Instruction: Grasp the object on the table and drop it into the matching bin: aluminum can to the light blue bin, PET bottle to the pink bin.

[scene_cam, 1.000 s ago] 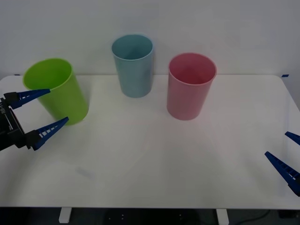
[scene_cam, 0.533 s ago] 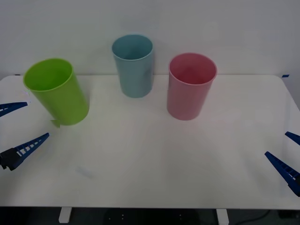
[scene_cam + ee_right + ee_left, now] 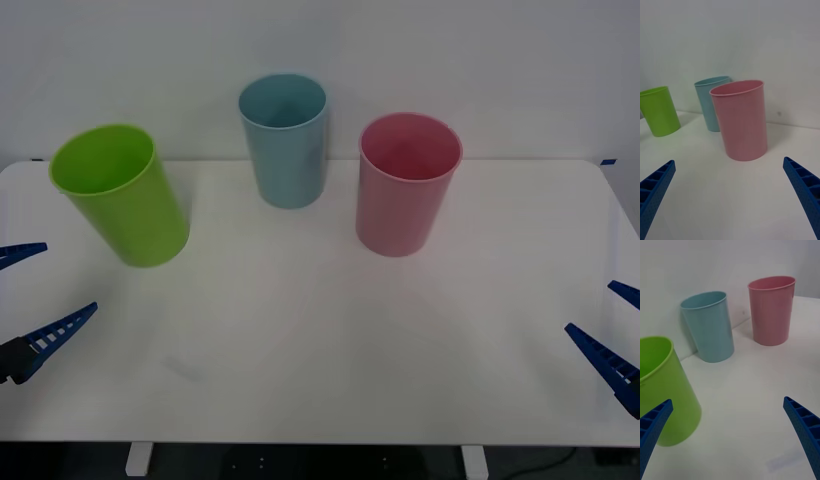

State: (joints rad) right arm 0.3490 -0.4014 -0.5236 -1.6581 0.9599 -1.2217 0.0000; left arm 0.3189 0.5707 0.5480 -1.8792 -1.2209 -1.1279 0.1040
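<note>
The object, whether aluminum can or PET bottle, is out of view. The light blue bin (image 3: 284, 140) (image 3: 711, 107) (image 3: 709, 328) stands upright at the back of the white table (image 3: 320, 330). The pink bin (image 3: 405, 190) (image 3: 741, 120) (image 3: 771, 311) stands to its right, a little nearer. My left gripper (image 3: 72, 275) (image 3: 728, 400) hangs open at the table's left edge, holding nothing. At the right edge my right gripper (image 3: 588, 305) (image 3: 729, 160) is open too, with nothing between its fingers.
A lime green bin (image 3: 125, 195) (image 3: 658, 110) (image 3: 662, 393) stands at the back left, close to the left gripper. The table's front edge runs along the bottom of the front view.
The left gripper has drawn back to the left and down, away from the green bin. The right gripper and the bins have not moved.
</note>
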